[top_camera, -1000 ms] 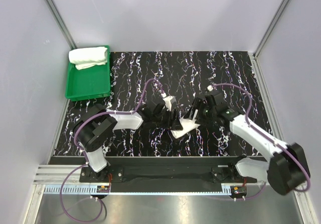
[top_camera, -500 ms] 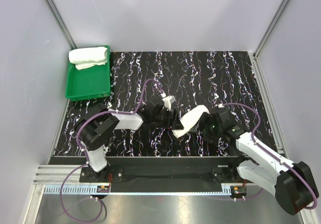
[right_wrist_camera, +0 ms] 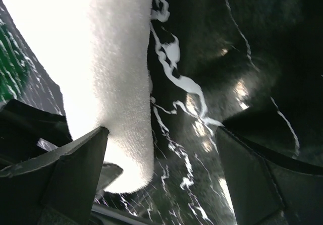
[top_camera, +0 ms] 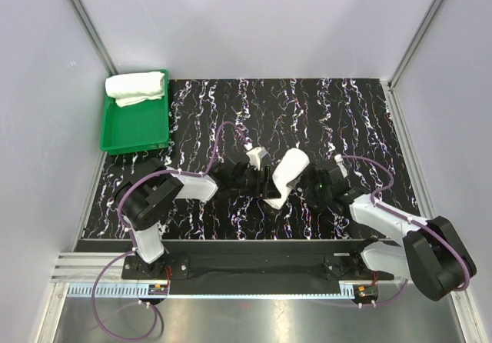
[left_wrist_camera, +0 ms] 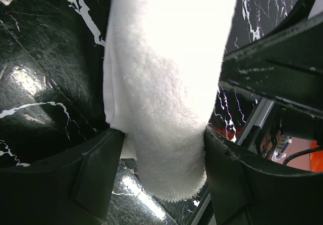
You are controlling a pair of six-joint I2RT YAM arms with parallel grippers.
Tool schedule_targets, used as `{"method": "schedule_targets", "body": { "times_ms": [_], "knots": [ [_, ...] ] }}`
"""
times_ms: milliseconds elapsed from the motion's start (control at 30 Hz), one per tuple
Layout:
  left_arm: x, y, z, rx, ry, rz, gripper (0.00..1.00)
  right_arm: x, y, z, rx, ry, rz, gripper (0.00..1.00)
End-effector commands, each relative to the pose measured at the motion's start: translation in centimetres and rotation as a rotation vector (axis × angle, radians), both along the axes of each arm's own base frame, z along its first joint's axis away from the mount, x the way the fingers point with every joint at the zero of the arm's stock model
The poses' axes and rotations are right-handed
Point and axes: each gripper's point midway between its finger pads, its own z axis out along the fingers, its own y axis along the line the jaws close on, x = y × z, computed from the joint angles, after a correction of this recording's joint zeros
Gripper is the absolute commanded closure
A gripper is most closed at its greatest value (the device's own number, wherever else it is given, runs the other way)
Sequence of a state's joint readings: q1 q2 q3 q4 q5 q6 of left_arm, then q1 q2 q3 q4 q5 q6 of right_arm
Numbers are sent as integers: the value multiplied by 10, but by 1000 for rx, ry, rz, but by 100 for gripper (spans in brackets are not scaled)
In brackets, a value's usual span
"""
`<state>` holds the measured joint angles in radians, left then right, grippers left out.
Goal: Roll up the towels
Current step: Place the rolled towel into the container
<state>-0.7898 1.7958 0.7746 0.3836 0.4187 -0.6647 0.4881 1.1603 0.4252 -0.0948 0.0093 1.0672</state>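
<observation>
My left gripper (left_wrist_camera: 162, 152) pinches end of white towel (top_camera: 290, 169), jaws partly apart; my right gripper (right_wrist_camera: 160, 136) gapes wide, holds nothing. Second towel (top_camera: 136, 88) in green tray (top_camera: 135, 133).

A robotics lab cell was suggested by bare grey walls (top_camera: 261, 20), aluminium posts (top_camera: 84, 21), and arms (top_camera: 192, 187) bolted to a marbled table (top_camera: 307, 112).

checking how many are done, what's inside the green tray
One rolled white towel lies at the far end of the green tray; the rest of its floor shows bare green. The floor under the towel is covered.
</observation>
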Motion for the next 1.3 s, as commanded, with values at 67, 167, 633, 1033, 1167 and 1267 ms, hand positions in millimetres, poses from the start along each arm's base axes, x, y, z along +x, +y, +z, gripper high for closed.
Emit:
{"method": "schedule_targets", "body": {
  "times_ms": [67,167,633,1033,1167,1267],
  "knots": [
    [-46,40,-67,200,205,-23,33,30,3,7,30,-123,-62,5],
    [-46,39,-66,197,206,-28,34,35,7,13,57,-176,-48,6],
    [-46,38,-73,210,224,-41,36,44,13,36,70,-372,33,0],
    [-49,38,-78,218,237,-59,37,67,44,8,120,-330,107,8],
    [-49,37,-81,223,244,-65,37,66,52,9,156,-346,139,33],
    [-49,37,-77,213,234,-66,37,63,56,16,182,-375,171,53]
  ]
}}
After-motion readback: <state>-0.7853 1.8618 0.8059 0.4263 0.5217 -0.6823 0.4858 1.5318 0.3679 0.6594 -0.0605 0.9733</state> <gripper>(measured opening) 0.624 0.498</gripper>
